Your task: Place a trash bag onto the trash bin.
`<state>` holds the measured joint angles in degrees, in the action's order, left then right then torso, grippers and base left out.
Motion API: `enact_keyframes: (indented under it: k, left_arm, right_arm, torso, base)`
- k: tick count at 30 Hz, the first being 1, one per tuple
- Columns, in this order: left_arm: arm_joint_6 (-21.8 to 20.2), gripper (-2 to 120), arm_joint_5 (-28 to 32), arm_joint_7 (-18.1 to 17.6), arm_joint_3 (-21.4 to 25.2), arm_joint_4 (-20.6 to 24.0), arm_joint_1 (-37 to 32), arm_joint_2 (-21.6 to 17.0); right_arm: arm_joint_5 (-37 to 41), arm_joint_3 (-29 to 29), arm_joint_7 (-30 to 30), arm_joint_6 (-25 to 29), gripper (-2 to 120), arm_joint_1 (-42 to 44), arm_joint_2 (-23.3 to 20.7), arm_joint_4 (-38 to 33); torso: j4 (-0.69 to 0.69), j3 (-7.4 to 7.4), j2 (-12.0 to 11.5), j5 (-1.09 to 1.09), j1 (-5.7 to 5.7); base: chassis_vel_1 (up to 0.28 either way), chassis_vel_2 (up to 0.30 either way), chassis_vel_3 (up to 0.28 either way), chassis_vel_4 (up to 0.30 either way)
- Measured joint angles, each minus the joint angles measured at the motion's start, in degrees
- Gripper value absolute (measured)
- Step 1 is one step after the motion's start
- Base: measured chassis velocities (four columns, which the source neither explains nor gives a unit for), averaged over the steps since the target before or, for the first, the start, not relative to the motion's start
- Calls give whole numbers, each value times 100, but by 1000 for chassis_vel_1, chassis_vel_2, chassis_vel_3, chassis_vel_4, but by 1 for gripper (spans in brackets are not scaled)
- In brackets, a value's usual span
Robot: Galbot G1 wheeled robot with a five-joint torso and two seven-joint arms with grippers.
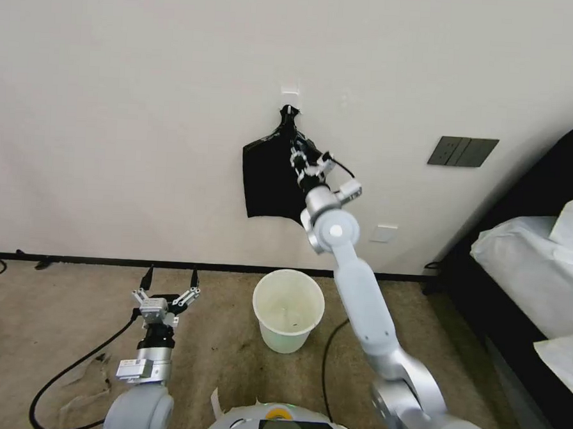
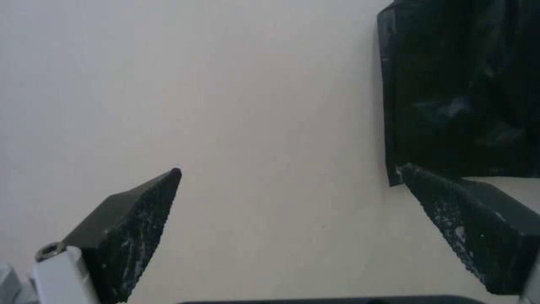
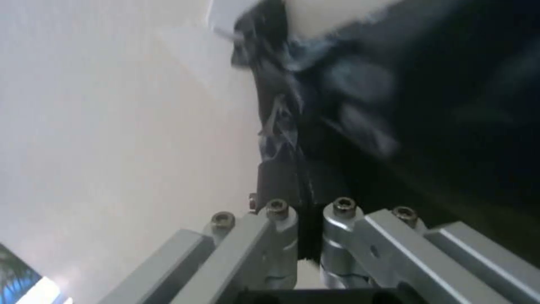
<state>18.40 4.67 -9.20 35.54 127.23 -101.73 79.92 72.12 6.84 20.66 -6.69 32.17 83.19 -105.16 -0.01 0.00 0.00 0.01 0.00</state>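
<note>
Clamping hanging trash bag (image 1: 269,181) on wall: right tool (image 1: 300,156); left tool (image 1: 169,284) spread, low.

The trash bag (image 1: 269,181) is glossy black thin plastic, hanging flat against the wall from a small white hook at its 12 o'clock, where its top narrows to a gathered neck. Below the neck it spreads into a wide, crinkled sheet with a smooth lower edge. The trash bin (image 1: 288,309) is a small round cream-white plastic bin with tapered sides and a wide rim, standing upright on the carpet at the bag's 6 o'clock, open and unlined.
</note>
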Motion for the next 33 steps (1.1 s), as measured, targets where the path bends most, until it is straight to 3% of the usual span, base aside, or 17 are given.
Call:
enact_keyframes:
  k: [12,20,33]
  left_arm:
    - [-1,100,-101,7,-59,32,-7,-10]
    - [3,100,-117,9,-101,30,25,-32]
    - [-4,100,-181,17,-253,64,80,-75]
  right_arm:
    - [-1006,-378,-353,-28,0,1221,-538,-1134]
    - [-1924,-446,-722,27,0,2290,-1135,-2009]
    - [-3122,-527,-1092,254,0,3391,-1703,-2403]
  torso:
    - [2,0,0,0,0]
    - [1,-1,0,-1,0]
    - [1,-1,1,0,0]
  base:
    - [0,0,0,0]
    - [0,0,0,0]
    - [0,0,0,0]
